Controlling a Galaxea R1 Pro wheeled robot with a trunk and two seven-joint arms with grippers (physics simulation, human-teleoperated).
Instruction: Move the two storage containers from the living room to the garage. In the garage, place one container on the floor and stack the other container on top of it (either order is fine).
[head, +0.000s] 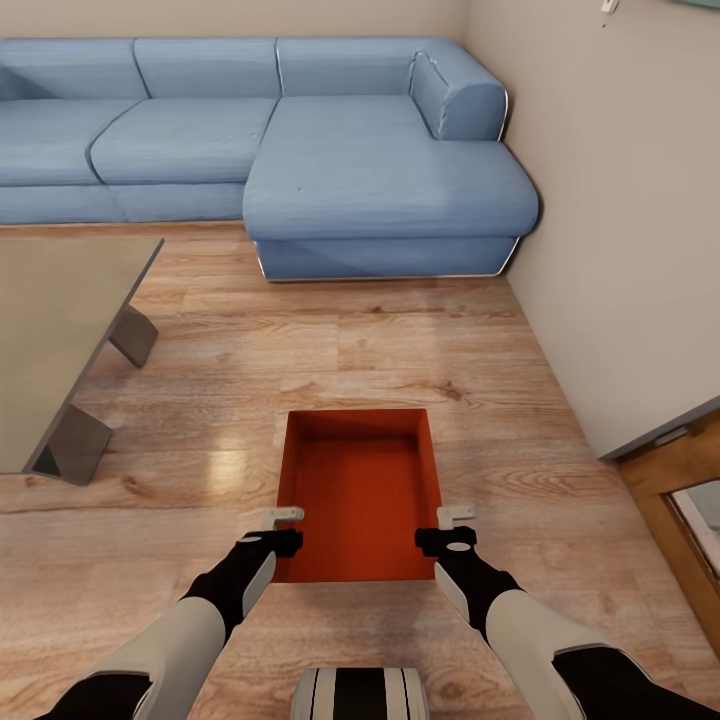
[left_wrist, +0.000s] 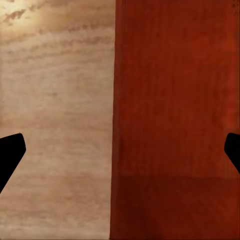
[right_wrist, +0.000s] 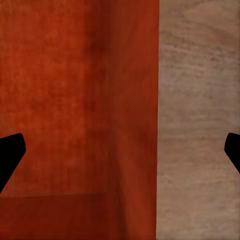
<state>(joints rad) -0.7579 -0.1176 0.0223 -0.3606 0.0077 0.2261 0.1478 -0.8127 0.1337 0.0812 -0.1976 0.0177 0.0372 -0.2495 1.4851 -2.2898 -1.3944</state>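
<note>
I have one storage container (head: 360, 495) in front of me on the wood-plank floor (head: 400, 340) of the living room, its open side up and nothing inside it. The blue sofa (head: 380, 180) sits well beyond it and a grey table (head: 60, 330) is off to my left.

My left gripper (head: 283, 530) hangs over the container's left wall near the closer end, and my right gripper (head: 446, 527) over the right wall opposite. In both wrist views the fingers stand wide apart with the red wall (left_wrist: 116, 120) running between them, so both grippers are spread and holding nothing. I can't quite tell from here how far above the rim they hang.

What worries me is the pinch. Each wall is thin and low, and if I come down slightly off line a fingertip could land on the rim and tip or shove the box. Both grips also sit toward the near end, so on lifting the far end may sag and slip out unless both sides close evenly.
</note>
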